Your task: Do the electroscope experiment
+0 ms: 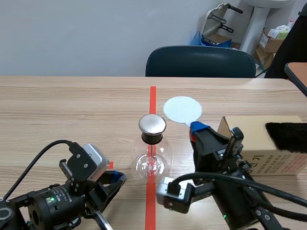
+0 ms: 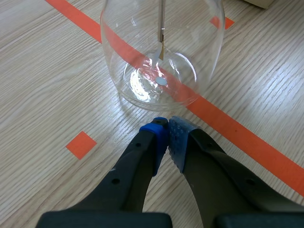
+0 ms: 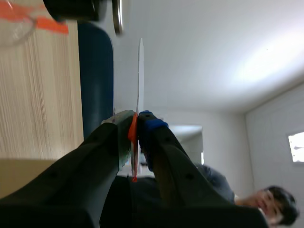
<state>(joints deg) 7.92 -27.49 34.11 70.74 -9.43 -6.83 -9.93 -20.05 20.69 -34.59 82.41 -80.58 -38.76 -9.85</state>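
We see the glass electroscope (image 1: 152,153) standing on the bench (image 1: 57,110), on the red tape line. Our left hand (image 2: 167,129) is closed on nothing, its tips just short of the electroscope. Our right hand (image 3: 137,124) pinches a thin white disc (image 1: 182,109) raised near the electroscope's top.

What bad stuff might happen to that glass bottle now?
1. The left gripper is shut, with its tips very near the glass flask. A nudge forward might push or tip it.
2. The right gripper pinches the thin white disc by its edge, near the metal cap. The disc might slip, or knock the cap if swung carelessly.
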